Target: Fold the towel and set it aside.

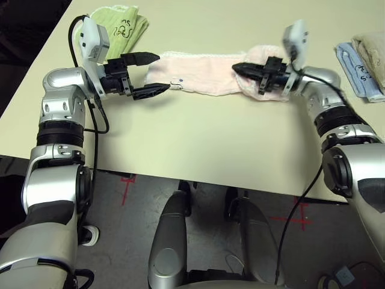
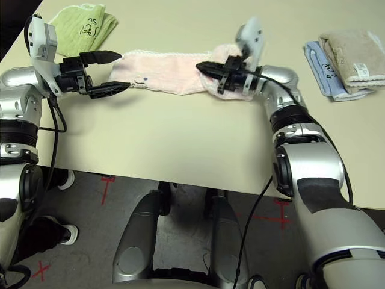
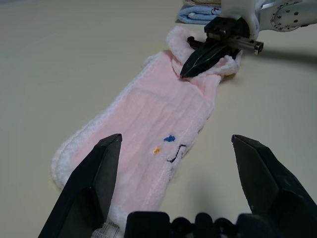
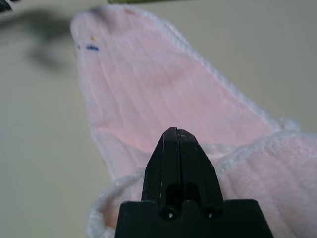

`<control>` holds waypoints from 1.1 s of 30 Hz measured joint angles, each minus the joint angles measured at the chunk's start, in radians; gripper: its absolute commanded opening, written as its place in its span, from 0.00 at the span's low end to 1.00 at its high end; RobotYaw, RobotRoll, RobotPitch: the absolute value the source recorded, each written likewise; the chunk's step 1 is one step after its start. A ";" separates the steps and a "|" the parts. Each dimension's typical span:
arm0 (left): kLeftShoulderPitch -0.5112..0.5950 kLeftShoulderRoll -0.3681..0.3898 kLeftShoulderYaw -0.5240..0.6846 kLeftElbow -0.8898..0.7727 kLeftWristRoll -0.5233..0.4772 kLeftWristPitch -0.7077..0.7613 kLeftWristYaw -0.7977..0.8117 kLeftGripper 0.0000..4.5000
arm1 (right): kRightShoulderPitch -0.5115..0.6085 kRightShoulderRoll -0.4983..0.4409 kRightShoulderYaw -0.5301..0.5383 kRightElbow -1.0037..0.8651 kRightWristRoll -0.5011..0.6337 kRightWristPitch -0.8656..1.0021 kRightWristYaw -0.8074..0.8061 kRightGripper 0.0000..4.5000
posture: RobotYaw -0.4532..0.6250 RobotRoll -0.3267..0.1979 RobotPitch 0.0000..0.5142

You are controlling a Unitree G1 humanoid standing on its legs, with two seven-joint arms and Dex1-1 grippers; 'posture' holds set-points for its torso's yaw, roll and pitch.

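Note:
The pale pink towel lies folded into a long strip across the far middle of the table, its dark embroidered mark near the left end. My left gripper hovers open at that left end, one finger on each side of the strip's width. My right gripper is shut, its tips just above the bunched right end of the towel. The cloth lies loosely folded beneath the fingers there.
A light green towel lies folded at the far left, just behind my left gripper. Blue and beige folded cloths sit stacked at the far right. The table's near half is bare, and its front edge is close to my body.

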State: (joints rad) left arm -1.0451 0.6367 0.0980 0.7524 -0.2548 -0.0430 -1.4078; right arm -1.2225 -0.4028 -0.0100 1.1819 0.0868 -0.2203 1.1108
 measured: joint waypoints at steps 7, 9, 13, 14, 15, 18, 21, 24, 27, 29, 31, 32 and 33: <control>0.016 0.006 0.000 -0.038 -0.013 0.020 0.005 1.00 | 0.009 -0.026 -0.011 0.005 -0.021 -0.007 -0.021 0.01 | 0.59 0.62 0.79; 0.024 0.009 0.001 -0.038 -0.016 0.023 0.007 1.00 | 0.015 -0.033 -0.038 0.005 -0.001 0.002 0.009 0.01 | 0.58 0.62 0.79; 0.027 0.009 0.000 -0.038 -0.017 0.024 0.010 1.00 | 0.019 -0.037 -0.119 -0.009 0.092 0.051 0.101 0.01 | 0.57 0.62 0.78; 0.027 0.009 0.000 -0.038 -0.018 0.024 0.010 1.00 | 0.018 -0.039 -0.138 -0.021 0.114 0.064 0.112 0.01 | 0.57 0.62 0.78; 0.027 0.008 0.000 -0.038 -0.018 0.024 0.010 1.00 | 0.014 -0.041 -0.162 -0.032 0.138 0.079 0.115 0.01 | 0.57 0.62 0.78; 0.025 0.006 0.000 -0.037 -0.018 0.024 0.013 1.00 | -0.009 -0.058 -0.202 -0.054 0.172 0.113 0.081 0.01 | 0.56 0.62 0.78; 0.021 -0.004 0.000 -0.037 -0.019 0.023 0.019 1.00 | -0.023 -0.067 -0.202 -0.058 0.167 0.124 0.008 0.01 | 0.56 0.62 0.79; 0.017 -0.022 0.001 -0.030 -0.019 0.015 0.038 1.00 | -0.023 -0.067 -0.191 -0.054 0.131 0.128 -0.102 0.01 | 0.56 0.62 0.80; 0.015 -0.042 0.001 -0.027 -0.020 -0.002 0.043 1.00 | -0.023 -0.065 -0.162 -0.034 0.084 0.128 -0.193 0.01 | 0.57 0.62 0.81; 0.012 -0.044 -0.002 -0.025 -0.020 -0.013 0.026 1.00 | -0.023 -0.062 -0.148 -0.022 0.061 0.126 -0.219 0.01 | 0.57 0.62 0.81; 0.005 -0.045 -0.004 -0.019 -0.020 -0.023 0.000 1.00 | -0.023 -0.062 -0.130 -0.010 0.040 0.123 -0.238 0.01 | 0.57 0.62 0.81; -0.003 -0.045 -0.006 -0.012 -0.021 -0.024 -0.018 1.00 | -0.022 -0.062 -0.120 -0.004 0.025 0.121 -0.249 0.01 | 0.56 0.62 0.80; -0.006 -0.045 -0.007 -0.006 -0.022 -0.024 -0.030 1.00 | -0.022 -0.061 -0.115 0.000 0.016 0.122 -0.257 0.01 | 0.56 0.62 0.80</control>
State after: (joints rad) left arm -1.0516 0.5916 0.0907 0.7465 -0.2771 -0.0675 -1.4383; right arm -1.2448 -0.4641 -0.1247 1.1821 0.1027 -0.0988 0.8542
